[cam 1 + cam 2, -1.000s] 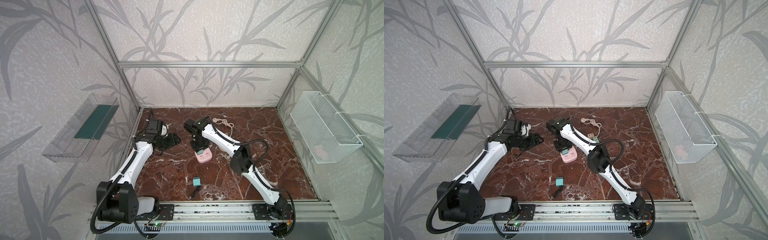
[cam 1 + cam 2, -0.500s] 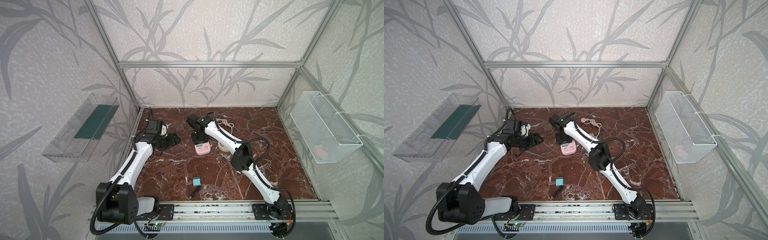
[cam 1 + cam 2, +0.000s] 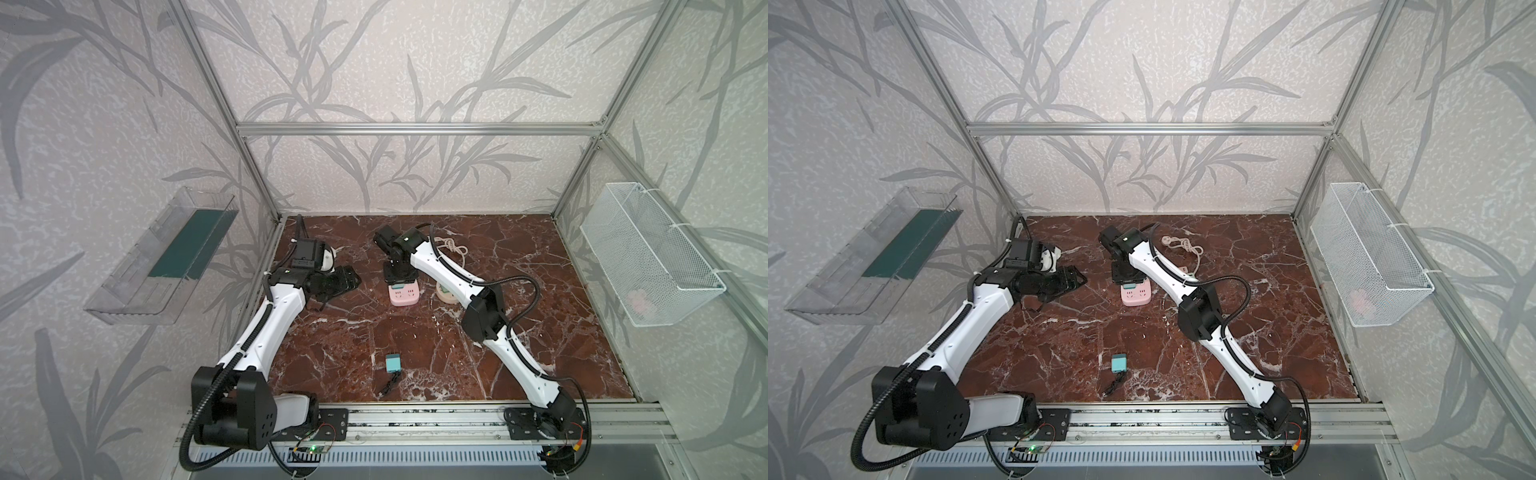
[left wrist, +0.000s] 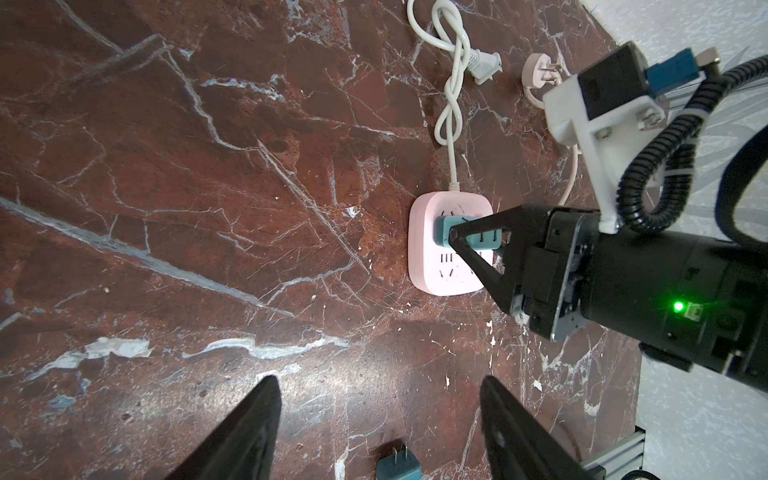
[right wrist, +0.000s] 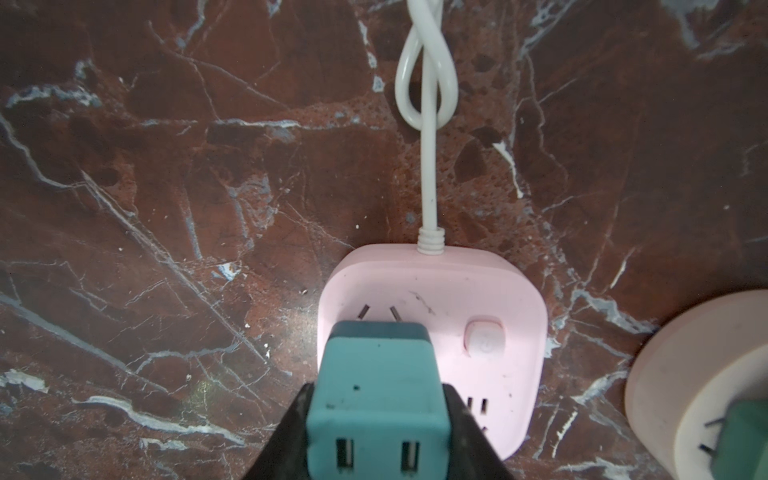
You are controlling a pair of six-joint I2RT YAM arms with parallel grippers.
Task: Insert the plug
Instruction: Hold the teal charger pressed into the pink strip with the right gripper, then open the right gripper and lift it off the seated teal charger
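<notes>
Marble bench (image 3: 519, 332) inside a wallpapered cage fills the lower middle of both top views. Right arm reaches in to frame centre; left arm sits at centre-left.

Left tool (image 4: 378, 386): jaws wide, empty, off to the left of the socket in the top views, not touching it.

Pink socket (image 3: 402, 293) lies flat at frame centre, with its white cord (image 5: 428, 166) running toward the back wall.

Right tool (image 5: 376, 436): narrow, clamped on the teal plug (image 5: 376, 374) by its two sides. Plug stands on the socket face beside the button, back end up. Can't tell if the prongs are in the slots or only resting on the face.

Spare plug (image 3: 392, 362) lies loose at lower centre, well apart.

Risks, as I judge them:
- Nothing braces the socket, so an off-axis push could skid or tip it on the smooth bench.
- Prongs slightly off the slots would jam, and the plug could twist in the pads.
- Letting go early leaves it half seated.
- Pulling up while clamped could lift the socket too.
</notes>
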